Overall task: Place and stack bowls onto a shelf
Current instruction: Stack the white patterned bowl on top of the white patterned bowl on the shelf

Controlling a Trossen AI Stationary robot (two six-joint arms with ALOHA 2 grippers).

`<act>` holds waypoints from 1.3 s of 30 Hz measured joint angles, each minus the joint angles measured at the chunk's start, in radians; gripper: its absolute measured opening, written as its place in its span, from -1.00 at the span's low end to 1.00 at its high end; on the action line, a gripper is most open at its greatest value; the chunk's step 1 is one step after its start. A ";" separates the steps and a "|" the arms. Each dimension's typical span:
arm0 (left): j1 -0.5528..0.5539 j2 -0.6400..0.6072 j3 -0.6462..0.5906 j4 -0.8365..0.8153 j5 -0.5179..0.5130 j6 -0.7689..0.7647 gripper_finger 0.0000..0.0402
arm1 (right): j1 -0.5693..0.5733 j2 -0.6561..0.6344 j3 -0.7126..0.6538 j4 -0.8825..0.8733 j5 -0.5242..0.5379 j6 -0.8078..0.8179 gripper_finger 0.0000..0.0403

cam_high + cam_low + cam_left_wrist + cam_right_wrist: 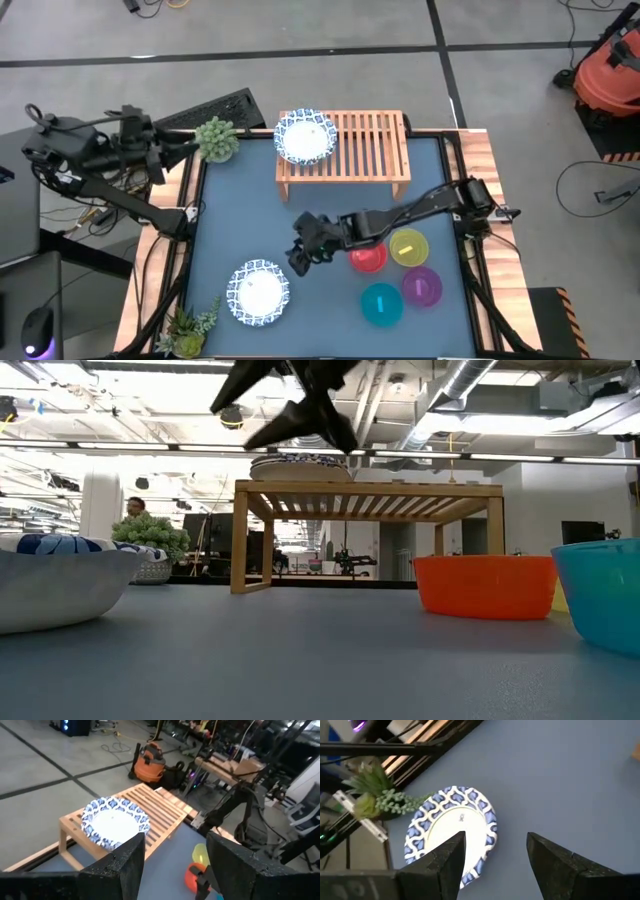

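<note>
A white bowl with a blue patterned rim (305,135) sits on the left end of the light-wood shelf (370,145), at the table's far side. Another such bowl (258,292) rests on the dark blue tabletop near the front left; whether either is a stack I cannot tell. The red (368,258), yellow (409,247), purple (422,286) and teal (381,304) bowls stand together at the front right. My right gripper (300,255) hangs open above the table, between the shelf and the near patterned bowl (451,832), touching nothing. My left gripper (190,148) waits open at the far left corner.
A potted green plant (215,138) stands at the table's far left corner, beside the shelf, and another (190,325) at the near left corner. Bare tabletop (250,215) lies between the shelf and the near bowls. A wooden frame edges the table (480,150).
</note>
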 joint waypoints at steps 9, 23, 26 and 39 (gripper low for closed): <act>0.000 0.034 0.000 -0.029 0.001 -0.021 -0.02 | 0.016 0.084 -0.029 0.065 0.018 0.025 0.16; 0.000 0.037 -0.001 -0.054 0.005 -0.013 -0.02 | 0.026 0.283 0.095 0.098 -0.096 0.048 0.16; 0.000 0.037 -0.001 -0.059 0.005 -0.013 -0.02 | 0.030 0.290 0.101 0.098 -0.115 0.051 0.16; 0.000 0.037 -0.001 -0.081 0.008 -0.013 -0.02 | 0.023 0.341 0.105 0.142 -0.175 0.074 0.16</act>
